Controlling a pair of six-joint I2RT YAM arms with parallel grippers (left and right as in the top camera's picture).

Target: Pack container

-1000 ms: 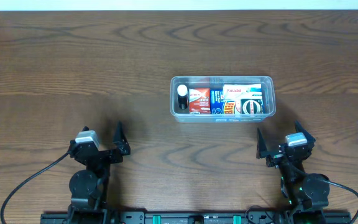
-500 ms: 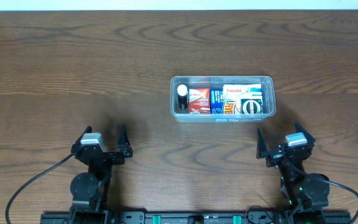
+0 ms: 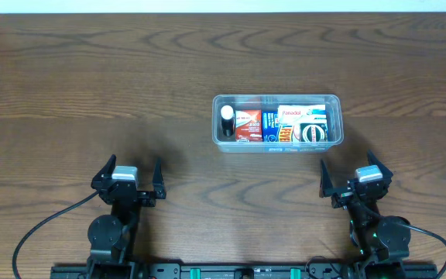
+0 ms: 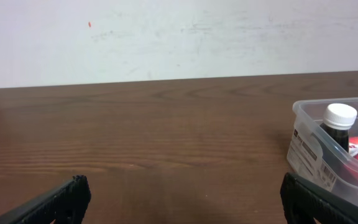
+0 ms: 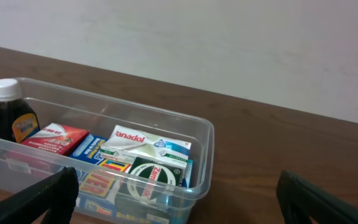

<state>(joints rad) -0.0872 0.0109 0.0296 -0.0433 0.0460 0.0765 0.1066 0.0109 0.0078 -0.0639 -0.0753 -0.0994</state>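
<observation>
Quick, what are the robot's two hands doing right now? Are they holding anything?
Left gripper: open, holding nothing.
Right gripper: open, holding nothing.

**One view from above, two from low down**

From the overhead camera you look straight down on the whole table [image 3: 68, 70]. Your left wrist camera sits low over the tabletop, facing the back wall [image 4: 179, 37]. Only the left end of the container [image 4: 306, 146] enters at its right edge. Your right wrist camera, equally low, faces the same wall from nearer the container. All three views share it.
</observation>
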